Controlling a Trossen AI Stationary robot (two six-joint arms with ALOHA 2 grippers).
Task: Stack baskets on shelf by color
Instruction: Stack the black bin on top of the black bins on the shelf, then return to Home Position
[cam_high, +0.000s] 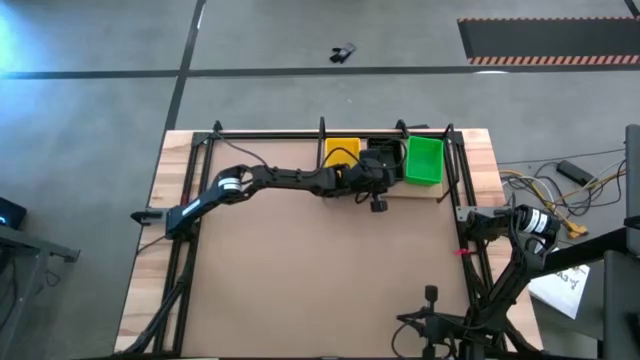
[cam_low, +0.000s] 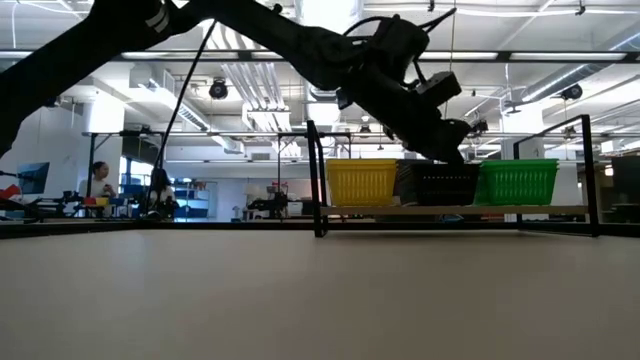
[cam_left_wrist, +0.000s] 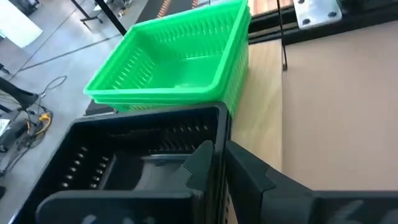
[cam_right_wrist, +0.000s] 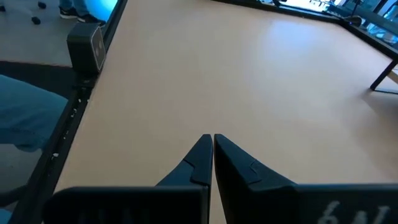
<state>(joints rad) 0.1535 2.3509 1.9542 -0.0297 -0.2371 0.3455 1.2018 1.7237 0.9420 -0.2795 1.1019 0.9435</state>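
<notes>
The left arm is stretched from the table's left edge across to the shelf (cam_high: 425, 190) at the back. Its left gripper (cam_left_wrist: 214, 165) is closed over the near wall of the black basket (cam_left_wrist: 134, 165), one finger inside and one outside.

On the shelf three colours are seen side by side. At the left stands the yellow basket (cam_low: 362, 182). The black basket is set in the middle, between the other two. At the right stands the green basket (cam_left_wrist: 177, 59), just beside the black one; in the left wrist view a second green rim is seen beneath the top one, so green baskets are nested there.

At the table's right edge the right arm is folded back. The right gripper (cam_right_wrist: 212, 149) is held low over the bare tabletop (cam_right_wrist: 236, 74), its fingers pressed together with nothing between them.
</notes>
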